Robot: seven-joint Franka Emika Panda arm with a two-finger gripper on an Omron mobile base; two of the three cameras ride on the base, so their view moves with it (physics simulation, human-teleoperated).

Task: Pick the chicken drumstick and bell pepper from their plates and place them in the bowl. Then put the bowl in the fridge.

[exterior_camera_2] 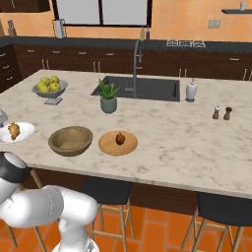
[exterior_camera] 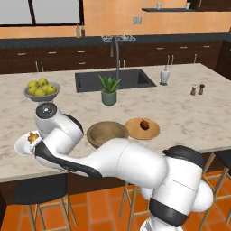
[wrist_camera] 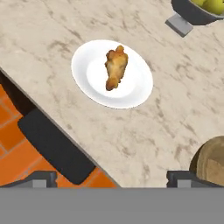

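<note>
Marbled worktop (exterior_camera_2: 197, 142) of a kitchen island, with a sink set into its far side. Hand view: my fingers (wrist_camera: 112, 177) stand wide apart, gripping nothing, above the near edge; the chicken drumstick (wrist_camera: 115, 68), golden-brown and lumpy, lies on the glossy white plate (wrist_camera: 87, 57) near that edge. Base views add what the hand view lacks: the dark red bell pepper (exterior_camera_2: 119, 138) on the flat wooden plate (exterior_camera_2: 106, 145), just beside the brown wooden bowl (exterior_camera_2: 70, 140), which holds nothing, with a potted plant (exterior_camera_2: 108, 97) behind and a grey fruit bowl (exterior_camera_2: 49, 90) toward the far left corner.
</note>
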